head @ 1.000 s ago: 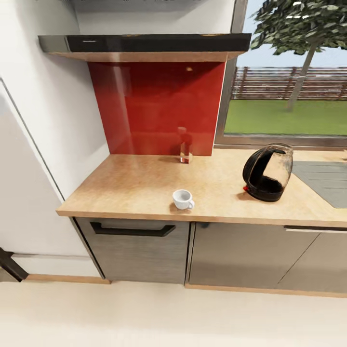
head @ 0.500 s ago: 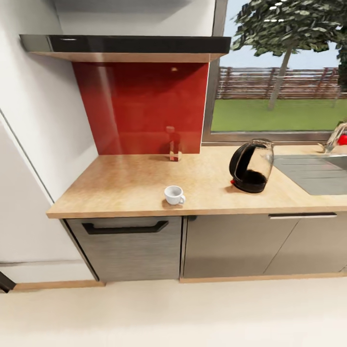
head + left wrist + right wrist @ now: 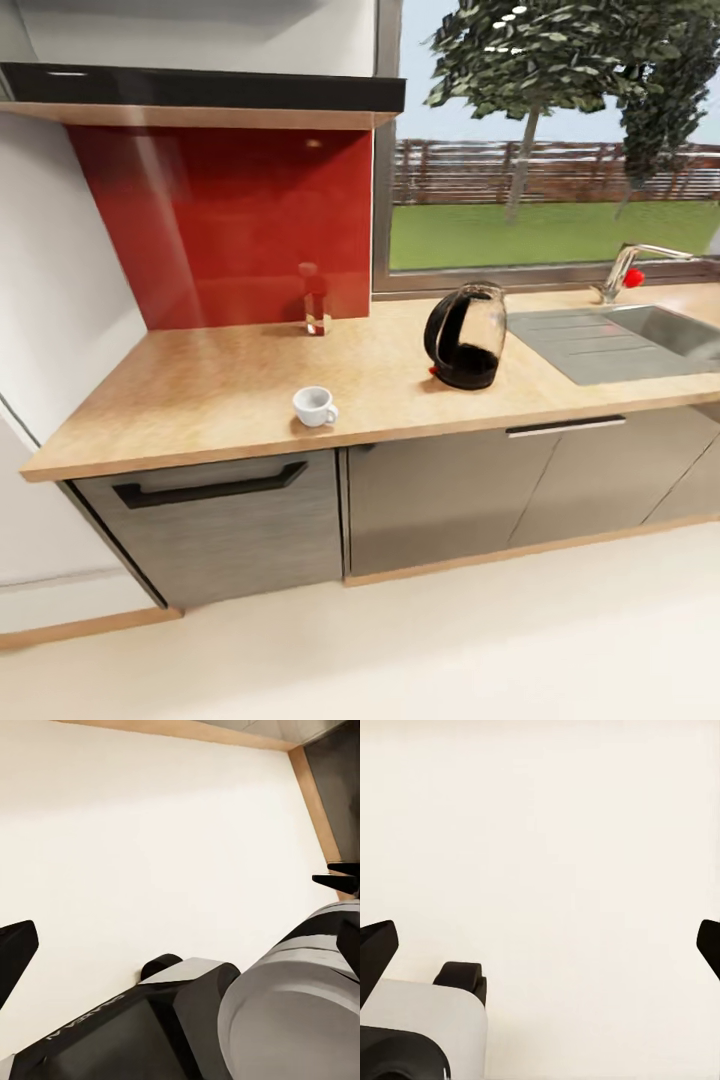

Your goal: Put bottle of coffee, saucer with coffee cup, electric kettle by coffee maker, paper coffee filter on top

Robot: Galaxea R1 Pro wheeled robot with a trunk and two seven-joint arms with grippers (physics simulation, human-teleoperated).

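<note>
The pale wood-look kitchen countertop [image 3: 200, 390] runs across the head view over dark grey cabinets. A small white coffee cup [image 3: 314, 406] stands near its front edge, handle to the right. To the cup's right, the dark rounded electric kettle [image 3: 463, 337] stands upright beside the sink. The coffee maker, bottle of coffee, paper coffee filter and saucer are out of view. My left gripper [image 3: 180, 945] hangs open over the cream floor beside my own base. My right gripper [image 3: 540, 945] is open over the floor too, with nothing between its fingers.
A clear glass bottle [image 3: 317, 300] stands against the red backsplash [image 3: 230, 230]. The steel sink [image 3: 620, 340] with its faucet [image 3: 625, 268] lies at the right, under a window. A black hood [image 3: 200, 90] overhangs the counter. A white wall closes the left side.
The head camera has swung to the right, so the whole scene shifted left and the sink and faucet came into view. Cup, kettle and glass bottle have not moved on the counter.
</note>
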